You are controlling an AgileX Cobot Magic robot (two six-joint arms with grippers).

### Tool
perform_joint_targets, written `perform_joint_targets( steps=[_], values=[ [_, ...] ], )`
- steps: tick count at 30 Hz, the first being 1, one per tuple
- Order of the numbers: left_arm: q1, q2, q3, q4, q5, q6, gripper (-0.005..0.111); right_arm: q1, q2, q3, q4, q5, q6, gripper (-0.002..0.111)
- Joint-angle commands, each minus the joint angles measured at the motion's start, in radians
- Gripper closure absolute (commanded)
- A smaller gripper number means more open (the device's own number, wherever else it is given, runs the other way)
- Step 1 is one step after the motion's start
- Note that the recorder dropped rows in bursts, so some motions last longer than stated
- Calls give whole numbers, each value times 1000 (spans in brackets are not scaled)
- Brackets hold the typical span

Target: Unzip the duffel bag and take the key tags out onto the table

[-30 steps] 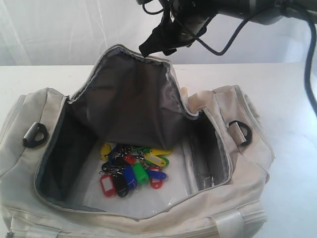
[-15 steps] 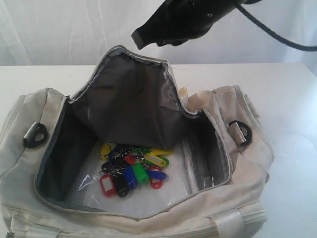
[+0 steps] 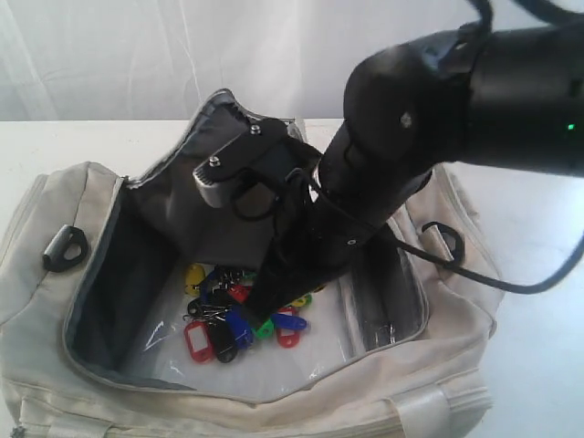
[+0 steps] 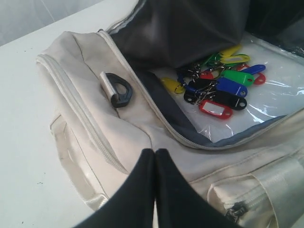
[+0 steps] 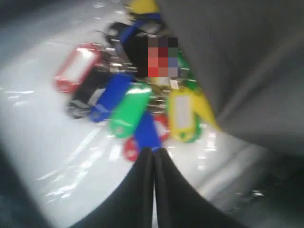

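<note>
**Exterior view**
- Duffel bag (image 3: 55,196): we see it across the lower part of the frame, zipped open, with its grey-lined flap (image 3: 173,196) standing up at the far side.
- Table (image 3: 73,137): white; the bag rests on it.
- Key tags (image 3: 214,333): we locate the bunch on the bag floor, lower centre of the frame, on a clear plastic sheet (image 3: 265,374).
- Right gripper (image 3: 255,312): it enters from the upper right and points down into the bag. Its tip is over the middle of the bunch. We cannot read the finger state from here.
- D-ring (image 3: 64,248): black, on the bag's left end.

**Left wrist view**
- Left gripper (image 4: 155,154): both fingers are pressed together with nothing between them. It sits at lower centre, over the bag's cream outer side.
- Key tags (image 4: 221,88): upper right of the frame, inside the bag, well apart from this gripper.
- D-ring (image 4: 118,90): left of centre, on the bag's cream fabric beside the opening.

**Right wrist view**
- Right gripper (image 5: 153,154): the fingers are together with no gap, at lower centre. The tip is above the tags, in line with the end of a blue tag. We cannot tell whether a tag or ring is pinched.
- Key tags (image 5: 128,104): centre of the frame, blurred, lying on the clear sheet inside the bag.
</note>
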Motion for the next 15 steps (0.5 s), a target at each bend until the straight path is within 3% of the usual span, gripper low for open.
perform_joint_targets(
  steps=[1, 5, 8, 12, 15],
  values=[
    [-6, -6, 9, -3, -9, -10, 107, -40, 42, 2, -346, -120, 304, 108],
    [-6, -6, 9, 8, -5, -17, 107, -122, 87, -23, -526, -143, 532, 108],
    [-6, -6, 9, 40, -5, -57, 107, -192, 117, -51, -531, -106, 600, 108],
    [-6, -6, 9, 47, -5, -66, 107, -195, 68, -67, -421, -162, 527, 108],
    [-6, -6, 9, 47, -5, -66, 107, -124, -37, -67, -238, -347, 415, 108]
  ],
)
